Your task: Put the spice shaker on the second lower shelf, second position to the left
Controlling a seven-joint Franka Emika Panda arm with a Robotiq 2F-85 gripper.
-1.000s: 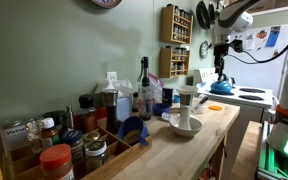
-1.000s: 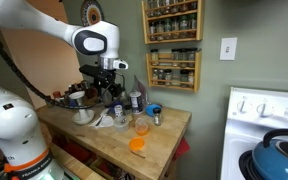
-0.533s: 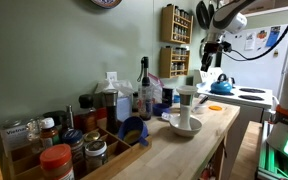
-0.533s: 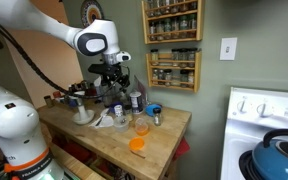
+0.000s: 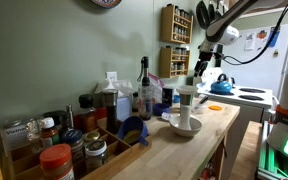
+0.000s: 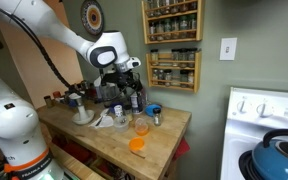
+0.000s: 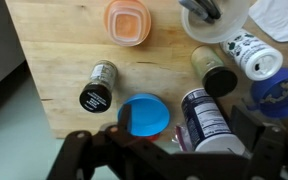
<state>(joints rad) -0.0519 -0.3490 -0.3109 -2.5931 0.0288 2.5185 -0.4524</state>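
The spice shaker (image 7: 97, 86) is a small glass jar with a black cap. It stands on the wooden counter near the edge and also shows in an exterior view (image 6: 156, 118). My gripper (image 7: 174, 152) is open and empty, hovering above a blue lid (image 7: 144, 114) and a white-and-blue bottle (image 7: 209, 120), with the shaker off to one side. The gripper shows in both exterior views (image 6: 132, 97) (image 5: 197, 66). The small wooden spice rack with rows of little jars hangs on the wall (image 6: 174, 68) (image 5: 177, 40), and its tiers look full of jars.
An orange cup (image 7: 128, 20), a black-lidded jar (image 7: 216, 70), a white patterned bottle (image 7: 254, 55) and a white bowl (image 7: 219, 18) crowd the counter (image 7: 54, 60). A low tray of big jars (image 5: 54, 150) sits at the near end. A stove with a blue kettle (image 6: 281, 152) stands beside the counter.
The arm has swung along the counter toward the end with the blue lid and shaker, and the gripper has come lower. Nothing has been grasped.
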